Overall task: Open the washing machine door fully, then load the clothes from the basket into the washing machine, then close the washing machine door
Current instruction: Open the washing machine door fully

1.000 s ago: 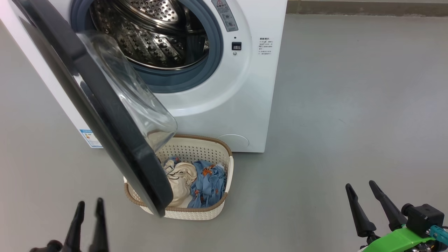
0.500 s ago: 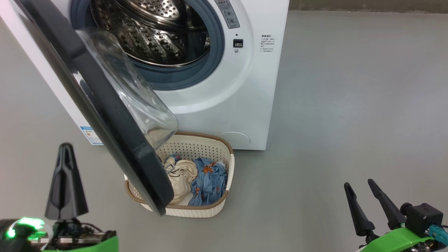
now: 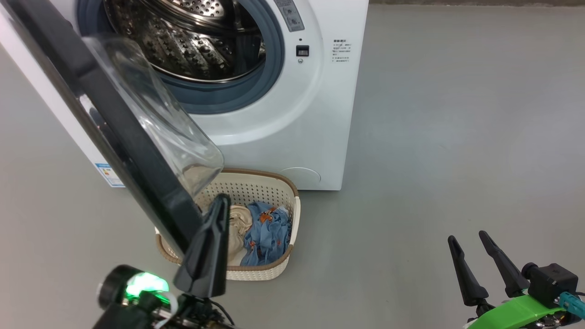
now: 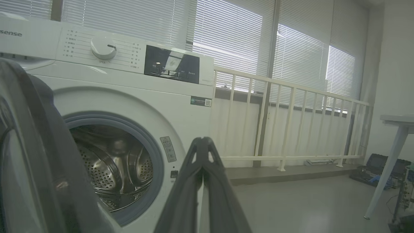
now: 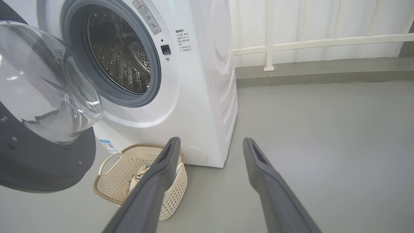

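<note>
Left gripper [image 3: 220, 204] snaps closed, empty, and swings in at the washing machine door [image 3: 137, 169] (only half-open): push coming, likely.

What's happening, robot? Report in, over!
Left gripper shut, empty, beside washing machine door. Right gripper open, empty. Door partly open, overhanging basket; clothes inside it, over.

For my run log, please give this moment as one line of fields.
door: open partway | clothes: in basket | left gripper: shut, empty, near door edge | right gripper: open, empty
</note>
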`<state>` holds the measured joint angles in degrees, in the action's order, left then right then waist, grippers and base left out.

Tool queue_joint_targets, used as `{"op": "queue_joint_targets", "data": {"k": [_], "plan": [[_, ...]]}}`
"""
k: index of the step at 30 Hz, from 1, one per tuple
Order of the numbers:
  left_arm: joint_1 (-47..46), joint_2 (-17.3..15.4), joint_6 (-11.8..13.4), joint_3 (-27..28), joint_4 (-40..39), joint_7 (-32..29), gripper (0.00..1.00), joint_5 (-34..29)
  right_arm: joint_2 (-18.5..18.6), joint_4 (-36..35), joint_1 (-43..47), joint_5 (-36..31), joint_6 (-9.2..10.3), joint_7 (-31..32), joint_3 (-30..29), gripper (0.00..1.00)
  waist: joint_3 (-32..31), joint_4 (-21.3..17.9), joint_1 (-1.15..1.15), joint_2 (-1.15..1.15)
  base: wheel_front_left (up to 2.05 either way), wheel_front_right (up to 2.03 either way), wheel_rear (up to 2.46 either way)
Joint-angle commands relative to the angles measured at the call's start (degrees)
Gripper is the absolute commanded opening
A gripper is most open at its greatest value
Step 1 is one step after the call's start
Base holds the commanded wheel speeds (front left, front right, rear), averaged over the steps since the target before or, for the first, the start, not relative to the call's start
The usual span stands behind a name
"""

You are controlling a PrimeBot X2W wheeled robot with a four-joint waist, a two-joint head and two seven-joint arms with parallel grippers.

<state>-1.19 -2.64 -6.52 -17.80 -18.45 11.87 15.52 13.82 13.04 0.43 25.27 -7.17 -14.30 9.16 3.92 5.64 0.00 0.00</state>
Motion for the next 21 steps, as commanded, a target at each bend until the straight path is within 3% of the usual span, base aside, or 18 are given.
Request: {"op": "queue_joint_targets", "data": {"k": [1, 9, 21], "plan": [[-2.1, -0.3, 0.0, 1.0, -0.2, 0.3, 0.00, 1.4, 1.0, -1.5, -1.6, -0.1, -0.32, -0.7, 1.1, 1.00, 0.3, -0.3, 0.00, 0.00, 0.00, 0.00, 0.00], [-5.2, -0.2, 1.9, -0.4, 12.7, 2.1, 0.00, 7.9, 1.0, -1.6, -2.5, -0.2, -0.32, -0.7, 1.5, 1.00, 1.1, -1.1, 0.00, 0.00, 0.00, 0.00, 0.00], [-8.8, -0.2, 1.0, 1.7, 22.4, 3.1, 0.00, 10.5, 0.7, -1.8, -3.4, -0.4, -0.32, -0.7, 1.4, 1.00, 2.1, -1.6, 0.00, 0.00, 0.00, 0.00, 0.00]]}}
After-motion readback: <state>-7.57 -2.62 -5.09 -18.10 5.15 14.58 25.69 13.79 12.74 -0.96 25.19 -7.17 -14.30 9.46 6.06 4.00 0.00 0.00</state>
